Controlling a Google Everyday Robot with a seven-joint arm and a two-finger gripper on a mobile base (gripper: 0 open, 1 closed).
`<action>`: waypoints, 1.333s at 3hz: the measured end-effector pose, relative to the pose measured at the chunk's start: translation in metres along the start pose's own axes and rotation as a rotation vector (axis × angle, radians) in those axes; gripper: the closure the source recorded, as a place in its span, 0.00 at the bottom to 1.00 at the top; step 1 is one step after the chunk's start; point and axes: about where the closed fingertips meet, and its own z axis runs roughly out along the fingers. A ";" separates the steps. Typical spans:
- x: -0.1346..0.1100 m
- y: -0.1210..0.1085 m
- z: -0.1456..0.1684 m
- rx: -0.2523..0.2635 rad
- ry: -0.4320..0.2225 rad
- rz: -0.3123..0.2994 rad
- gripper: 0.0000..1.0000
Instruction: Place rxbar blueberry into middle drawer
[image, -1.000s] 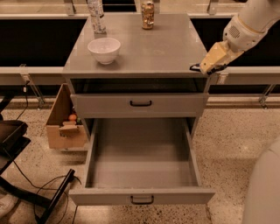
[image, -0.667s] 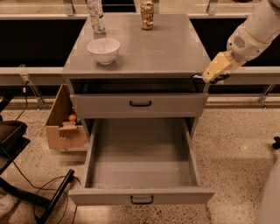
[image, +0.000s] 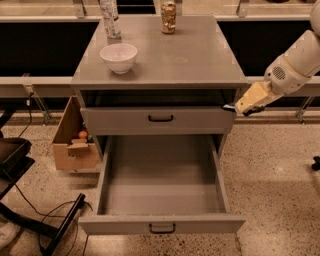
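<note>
The middle drawer (image: 162, 192) is pulled wide open at the bottom of the grey cabinet; its flat grey floor is bare and its small dark curved handle faces me. My gripper (image: 239, 106), tan-coloured on a white arm, hangs off the cabinet's right side, just above tabletop height and higher than the open drawer. A small dark sliver (image: 229, 106) shows at its tip. I cannot tell whether that is the rxbar blueberry; no bar shows plainly elsewhere.
A white bowl (image: 119, 57), a clear bottle (image: 109, 20) and a can (image: 168, 17) stand on the cabinet top (image: 190, 55). The closed drawer front (image: 161, 120) sits above. A cardboard box (image: 72, 140) stands on the floor at left, with cables and a dark stand nearby.
My gripper has moved down and slightly right along the cabinet's right side, to just above tabletop height. Nothing else moved.
</note>
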 end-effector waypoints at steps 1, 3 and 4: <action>-0.004 0.005 0.011 0.004 -0.003 -0.013 1.00; 0.030 0.030 0.181 -0.248 -0.012 -0.003 1.00; 0.051 0.037 0.279 -0.399 -0.022 0.089 1.00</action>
